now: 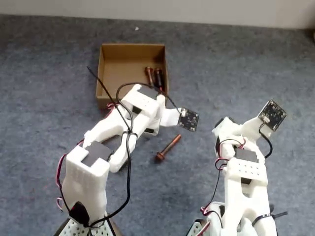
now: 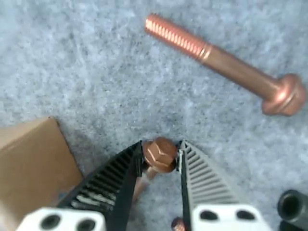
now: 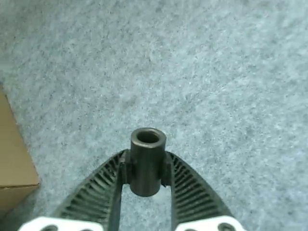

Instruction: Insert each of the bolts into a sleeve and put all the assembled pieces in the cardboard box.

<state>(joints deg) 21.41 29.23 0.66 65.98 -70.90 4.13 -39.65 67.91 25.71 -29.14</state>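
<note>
In the left wrist view my left gripper (image 2: 160, 150) is closing on a copper bolt (image 2: 159, 155), its jaws around the hex head just above the carpet. A second copper bolt (image 2: 226, 62) lies loose on the carpet beyond it, and in the high view this loose bolt (image 1: 168, 147) rests between the two arms. My right gripper (image 3: 146, 161) is shut on a dark sleeve (image 3: 148, 139), held upright with its open bore facing the camera. The cardboard box (image 1: 109, 64) stands at the back, with assembled pieces (image 1: 153, 77) in its right corner.
A box corner (image 2: 33, 159) is close beside the left gripper, and a box corner (image 3: 12, 159) also edges the right wrist view. The end of a dark sleeve (image 2: 293, 204) shows at the left wrist view's edge. Grey carpet (image 1: 236, 69) lies all around.
</note>
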